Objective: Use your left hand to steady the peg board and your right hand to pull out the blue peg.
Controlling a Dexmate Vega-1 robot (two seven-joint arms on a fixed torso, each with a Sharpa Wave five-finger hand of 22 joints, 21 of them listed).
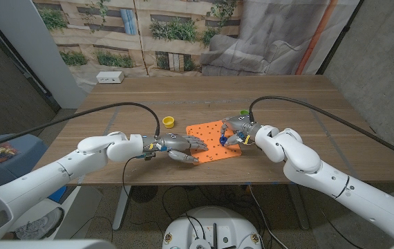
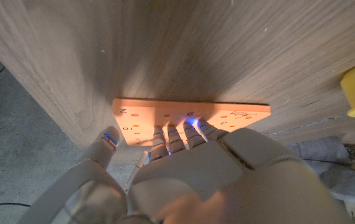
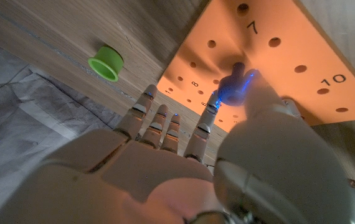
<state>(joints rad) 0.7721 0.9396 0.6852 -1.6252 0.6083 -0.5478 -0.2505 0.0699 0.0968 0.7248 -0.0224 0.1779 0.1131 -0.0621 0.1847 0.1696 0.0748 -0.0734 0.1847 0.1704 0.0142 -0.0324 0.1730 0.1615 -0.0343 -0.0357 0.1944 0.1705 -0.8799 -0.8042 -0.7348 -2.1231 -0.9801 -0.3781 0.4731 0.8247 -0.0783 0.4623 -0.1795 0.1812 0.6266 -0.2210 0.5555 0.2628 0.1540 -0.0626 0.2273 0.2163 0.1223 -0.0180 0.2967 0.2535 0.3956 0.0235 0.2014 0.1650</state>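
Nearest you in the head view, your left hand (image 1: 176, 144) lies at centre frame with its fingers stretched out onto the near left part of the orange board (image 1: 214, 142). The left wrist view backs this up: the fingertips (image 2: 184, 134) rest on the board's edge with the thumb off to one side over the table (image 1: 135, 93). They are spread and pressing, wrapped around nothing. I judge the steadying part of the job to be in place.

Just right of centre, your right hand (image 1: 242, 131) sits over the board's right side. In the right wrist view the blue peg (image 3: 232, 84) stands in the middle of the board, near the printed 7 and 8, with the thumb on one side and a fingertip (image 3: 210, 112) touching the other. That looks like a pinch on the peg. Its foot appears to be at the board's surface, so I take it as gripped but not yet drawn out; whether it has begun to lift I cannot tell.

What is left is the pull itself, and then getting the peg clear of its hole.

Farther back, a yellow cap (image 1: 168, 122) lies on the table up and left of the board, well apart from both hands. A green cap (image 3: 106, 63) sits beyond the board's far edge in the right wrist view.
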